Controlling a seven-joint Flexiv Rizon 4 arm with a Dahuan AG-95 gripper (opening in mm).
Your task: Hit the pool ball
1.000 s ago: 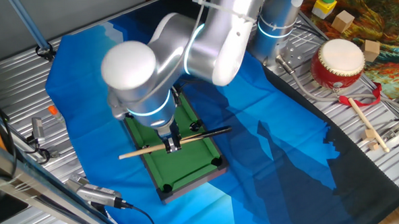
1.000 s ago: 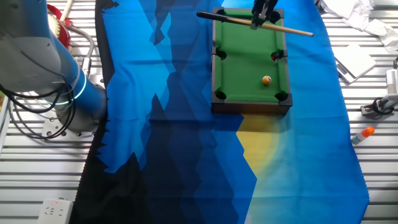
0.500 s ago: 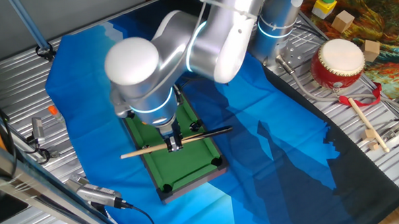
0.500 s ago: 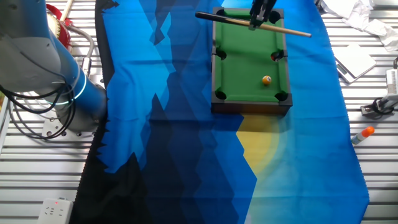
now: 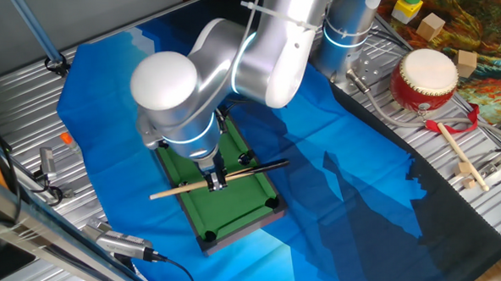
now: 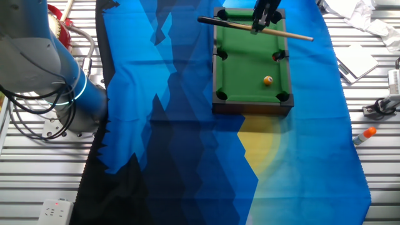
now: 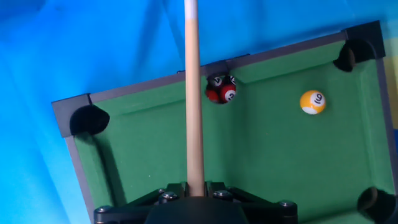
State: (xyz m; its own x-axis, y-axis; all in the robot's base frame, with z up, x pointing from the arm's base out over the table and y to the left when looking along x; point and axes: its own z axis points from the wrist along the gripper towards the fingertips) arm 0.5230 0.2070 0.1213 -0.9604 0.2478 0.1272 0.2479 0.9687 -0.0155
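Observation:
My gripper is shut on the wooden cue stick and holds it across the small green pool table. In the other fixed view the gripper and cue are at the table's far end. The pool ball, orange-yellow with a pale spot, lies on the felt near the near right pocket. In the hand view the gripper grips the cue, which points away; the pool ball lies well right of it. A red ball and a dark ball sit by the far cushion, just right of the cue.
The table stands on a blue cloth with dark corner pockets. A red-and-white drum, a drumstick and wooden blocks lie to the right. An orange marker lies on the metal bench.
The gripper and cue wobbled slightly and now sit a touch nearer the table's middle in the other fixed view. The balls have not moved.

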